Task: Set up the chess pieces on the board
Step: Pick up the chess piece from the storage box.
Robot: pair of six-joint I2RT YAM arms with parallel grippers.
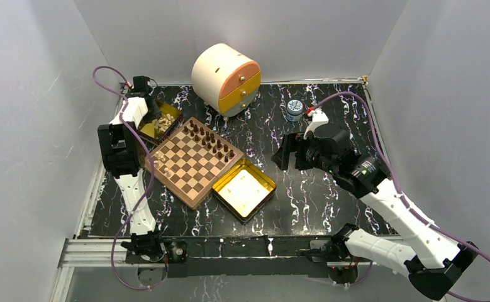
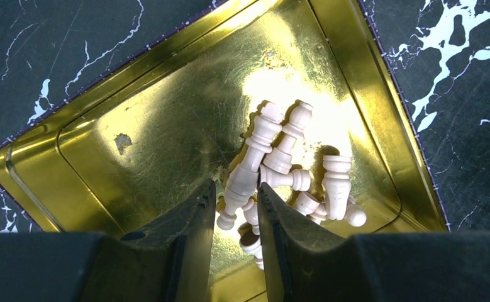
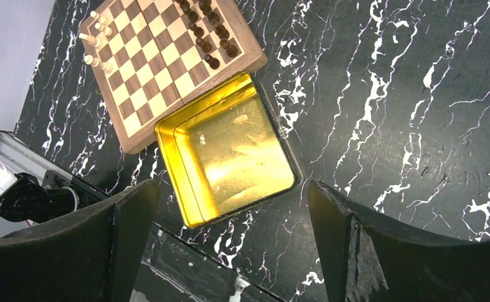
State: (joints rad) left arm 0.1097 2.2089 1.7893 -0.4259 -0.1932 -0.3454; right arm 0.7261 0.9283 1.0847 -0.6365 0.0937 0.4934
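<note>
The board (image 1: 195, 162) (image 3: 167, 63) lies left of centre. Dark chess pieces (image 1: 212, 139) (image 3: 203, 28) fill its far-right edge, and a few light ones (image 1: 161, 165) (image 3: 96, 39) stand on its near-left edge. My left gripper (image 1: 156, 117) (image 2: 236, 186) hangs low in a gold tin (image 1: 174, 111) (image 2: 167, 82) over a heap of several light pieces (image 2: 286, 157). Its jaws stand narrowly open astride the head end of one lying piece (image 2: 241, 185), with a gap on the left side. My right gripper (image 1: 284, 155) (image 3: 231, 186) hovers wide open and holds nothing.
A second gold tin (image 1: 265, 182) (image 3: 229, 145) lies empty against the board's near-right side. A round cream and orange drawer box (image 1: 226, 78) stands at the back, with a small jar (image 1: 294, 110) to its right. Grey walls close in on three sides.
</note>
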